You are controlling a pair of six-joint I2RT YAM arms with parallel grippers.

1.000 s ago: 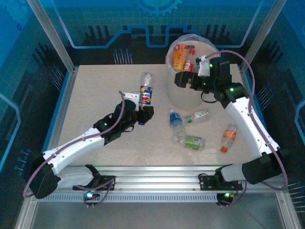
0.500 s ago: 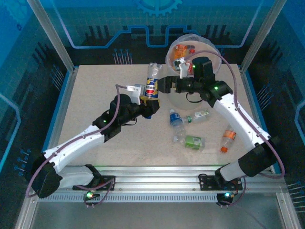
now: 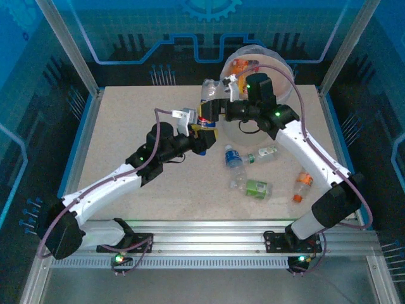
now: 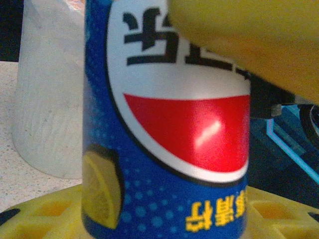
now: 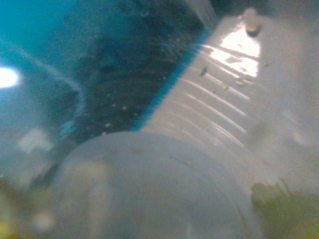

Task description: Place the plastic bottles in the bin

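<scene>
Top external view: blue-labelled bottle [image 3: 205, 115] clenched upright in the left gripper's [image 3: 201, 128] jaws, above the tabletop [image 3: 126, 126], just beside the bin [image 3: 281, 68]. Met at its top by the right gripper [image 3: 218, 109]; cannot tell those jaws' state. Probably light, thin-walled, slick; best gripped around the label band.

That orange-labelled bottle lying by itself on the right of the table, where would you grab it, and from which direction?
I'd take the orange-labelled bottle around its labelled middle, coming straight down from above. It lies flat, its length running roughly near to far, so a finger fits on each long side, where the table is bare.
</scene>
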